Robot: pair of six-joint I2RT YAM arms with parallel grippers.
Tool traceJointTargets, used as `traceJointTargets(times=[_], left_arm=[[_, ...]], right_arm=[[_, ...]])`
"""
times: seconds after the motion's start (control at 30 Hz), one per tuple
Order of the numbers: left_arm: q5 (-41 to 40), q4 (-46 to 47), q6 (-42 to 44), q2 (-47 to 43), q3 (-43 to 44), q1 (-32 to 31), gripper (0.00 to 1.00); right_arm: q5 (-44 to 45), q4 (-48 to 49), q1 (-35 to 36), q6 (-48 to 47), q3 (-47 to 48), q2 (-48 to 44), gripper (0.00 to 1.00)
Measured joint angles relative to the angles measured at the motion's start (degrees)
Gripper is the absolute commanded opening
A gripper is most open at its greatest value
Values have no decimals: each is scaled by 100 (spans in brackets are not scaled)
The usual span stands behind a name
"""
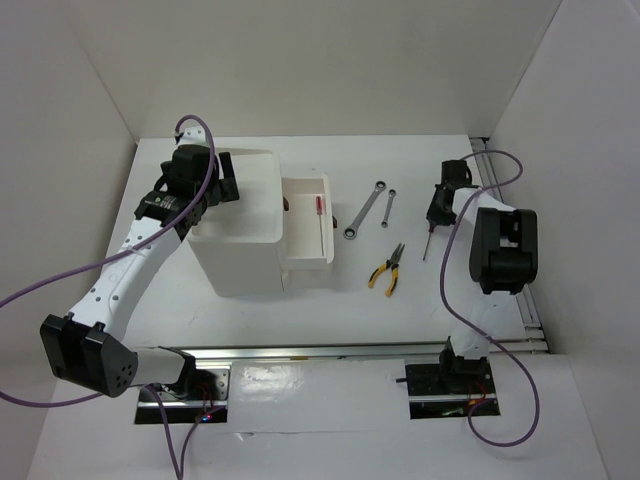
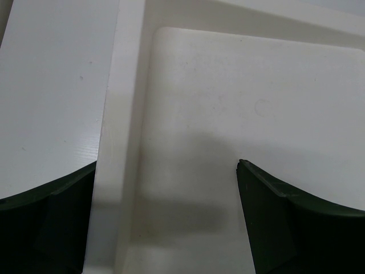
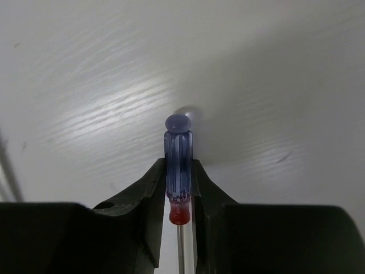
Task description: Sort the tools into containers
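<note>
Pinched tight in the right gripper (image 3: 178,184), the purple-handled screwdriver (image 3: 178,148) shows a red collar where its thin shaft begins. It is held at the right side of the table (image 1: 420,310), the shaft slanting toward the near edge; whether its tip touches the surface cannot be told. To its left, well apart, lie the silver ratchet wrench (image 1: 364,211) and a shorter silver tool (image 1: 388,207) just beside it. The yellow-handled pliers (image 1: 387,270) lie nearer the arms, between the held screwdriver and the white box (image 1: 240,262). One drawer (image 1: 307,258) stands pulled out of the box's right side, and the red-handled screwdriver (image 1: 320,212) lies in it lengthwise. The left gripper (image 2: 165,194) hangs over the box's recessed top tray (image 2: 256,91), its fingers spread wide and holding nothing.
</note>
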Motion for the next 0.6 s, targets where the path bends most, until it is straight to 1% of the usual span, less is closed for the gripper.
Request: traceJointTargets(times=[0.1,0.23,0.3,0.4,0.5,0.6], left_arm=[[0,0,0,0,0,0,100],[0,0,0,0,0,0,100],[2,0,0,0,0,0,100],[2,0,0,0,0,0,100],[2,0,0,0,0,0,100],[2,2,0,-9,-2,0,100]], right_arm=[[-310,-240,256,116,0,-317,0],[-551,-249,892,442,74,-1419,0],[-660,33,1370,662,131,-2031,0],[-1102,682,2129,1021,243,-2621,0],[-1198,1266,3014,1213,393,-2638,0],[-1010,1440,3746,1266,564,-2192,0]])
